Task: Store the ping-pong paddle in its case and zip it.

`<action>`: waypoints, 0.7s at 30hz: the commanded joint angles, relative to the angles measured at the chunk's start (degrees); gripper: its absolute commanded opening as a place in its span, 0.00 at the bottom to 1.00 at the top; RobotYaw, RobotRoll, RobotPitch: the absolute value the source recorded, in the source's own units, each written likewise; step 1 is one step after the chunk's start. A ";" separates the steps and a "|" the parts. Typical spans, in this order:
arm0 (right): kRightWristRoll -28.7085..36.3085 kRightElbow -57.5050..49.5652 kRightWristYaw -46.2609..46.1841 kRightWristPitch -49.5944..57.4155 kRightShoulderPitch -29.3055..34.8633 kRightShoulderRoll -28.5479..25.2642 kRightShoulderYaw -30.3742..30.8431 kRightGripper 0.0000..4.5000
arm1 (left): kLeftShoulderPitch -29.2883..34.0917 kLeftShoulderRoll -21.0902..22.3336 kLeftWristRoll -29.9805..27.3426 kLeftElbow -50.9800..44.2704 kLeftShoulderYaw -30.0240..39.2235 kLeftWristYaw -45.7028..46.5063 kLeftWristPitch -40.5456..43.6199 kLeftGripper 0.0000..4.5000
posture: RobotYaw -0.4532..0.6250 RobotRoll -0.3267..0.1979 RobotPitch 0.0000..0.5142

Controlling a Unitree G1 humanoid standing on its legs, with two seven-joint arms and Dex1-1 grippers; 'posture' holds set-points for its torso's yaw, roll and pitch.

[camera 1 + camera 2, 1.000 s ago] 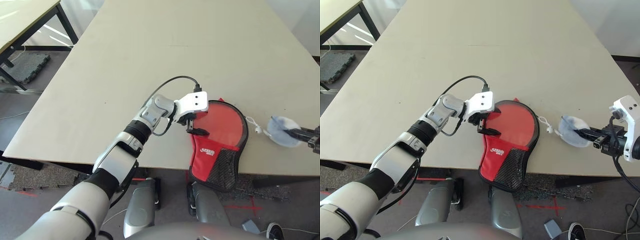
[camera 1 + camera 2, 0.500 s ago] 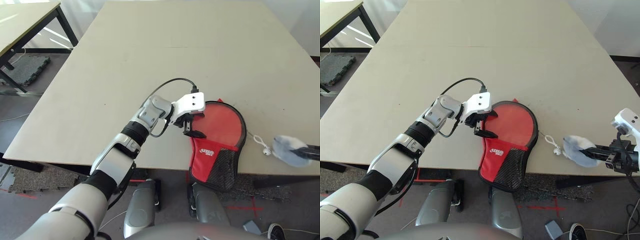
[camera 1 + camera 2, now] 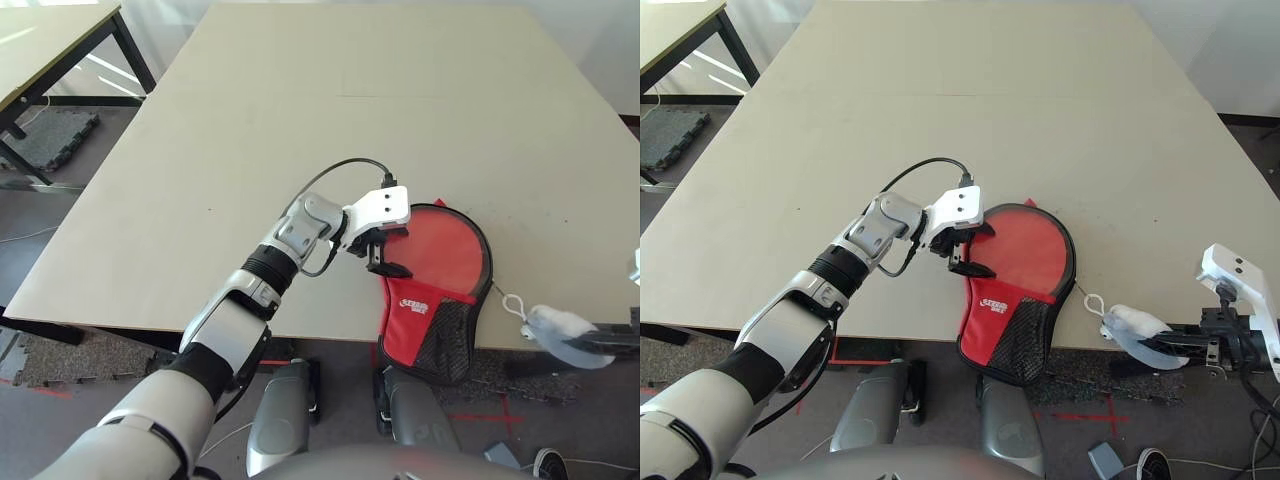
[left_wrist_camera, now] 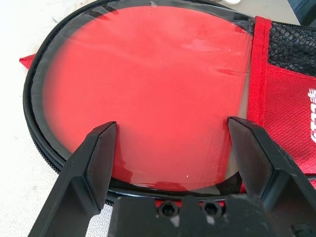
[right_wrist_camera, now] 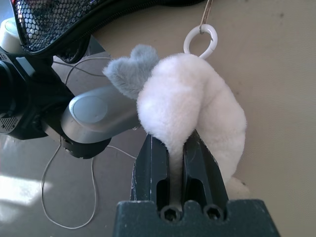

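Lying at the near edge of the tabletop point(image 3: 300, 110), the case point(image 3: 405, 335) has its narrow end jutting past that edge, toward the robot; the ping-pong paddle's red face point(image 3: 445, 245) shows through its clear window. The left pincer point(image 4: 173, 121) is released, fingers spread over the case's left side. To the right, the right pincer point(image 5: 176, 138) is clenched on a plush pendant point(image 5: 197, 89), whose white ring point(image 5: 213, 45) is on a thin cord point(image 5: 206, 12). A white logo point(image 3: 414, 305) marks the red pocket, its lettering unclear. The case's long axis runs roughly away from the robot, round end farthest.
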 commanded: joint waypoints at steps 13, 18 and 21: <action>5.55 -0.28 7.75 5.80 3.26 -1.44 -7.55 0.46 | 4.31 3.23 2.10 0.75 -1.20 -0.01 5.46 1.00 | 0.37 0.62 0.30; 5.53 5.53 6.39 5.94 -2.22 -2.11 -11.76 0.88 | 5.81 4.98 0.75 -3.50 0.31 -0.14 8.25 1.00 | 0.38 0.62 0.30; 6.51 10.20 3.47 6.93 -9.80 -1.88 -13.20 0.99 | 6.96 6.29 -0.41 -6.63 1.74 0.40 10.54 1.00 | 0.39 0.62 0.29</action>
